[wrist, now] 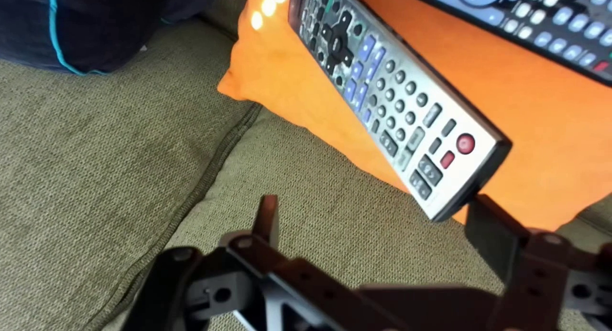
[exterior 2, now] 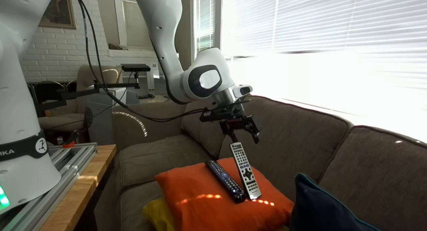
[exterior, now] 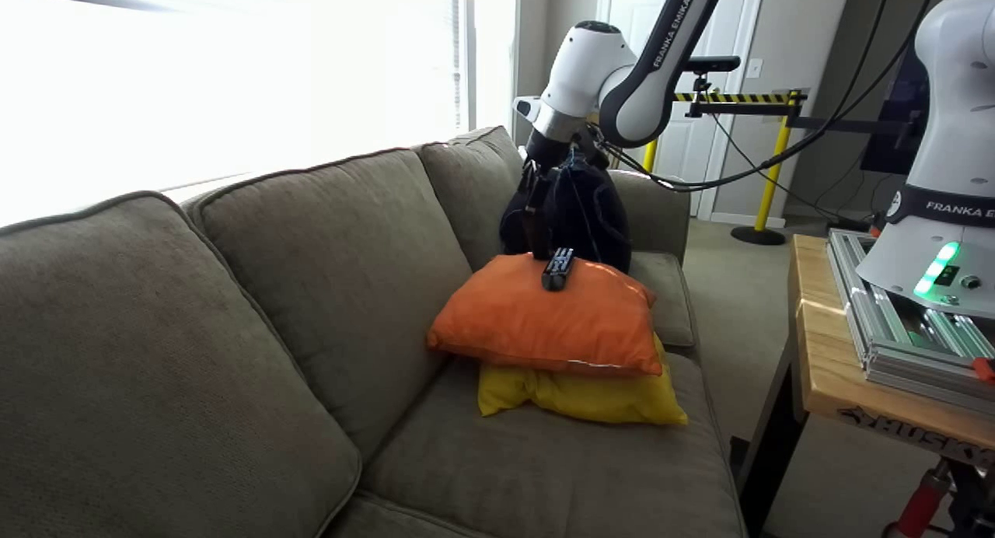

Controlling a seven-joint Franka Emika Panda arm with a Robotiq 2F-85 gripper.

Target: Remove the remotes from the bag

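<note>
A silver-faced remote (exterior 2: 246, 171) stands tilted over the orange pillow, its upper end raised towards my gripper (exterior 2: 245, 141). In the wrist view, this remote (wrist: 392, 101) has its near end against or just beside the tip of one finger. My gripper (wrist: 375, 202) is open, its fingers wide apart with only sofa fabric seen between them. A black remote (exterior 2: 225, 181) lies on the orange pillow; it also shows in an exterior view (exterior: 558, 269) and the wrist view (wrist: 535, 25). The navy-black bag (exterior: 591, 211) slumps beyond the pillow; it also shows in an exterior view (exterior 2: 323, 207) and the wrist view (wrist: 105, 25).
The orange pillow (exterior: 536, 320) lies on a yellow pillow (exterior: 583, 394) on the grey-brown sofa (exterior: 497, 460). The sofa backrest (exterior 2: 293, 151) rises close behind the gripper. The robot base stands on a wooden bench (exterior: 824, 351) beside the sofa. Cables (exterior 2: 160, 119) hang from the arm.
</note>
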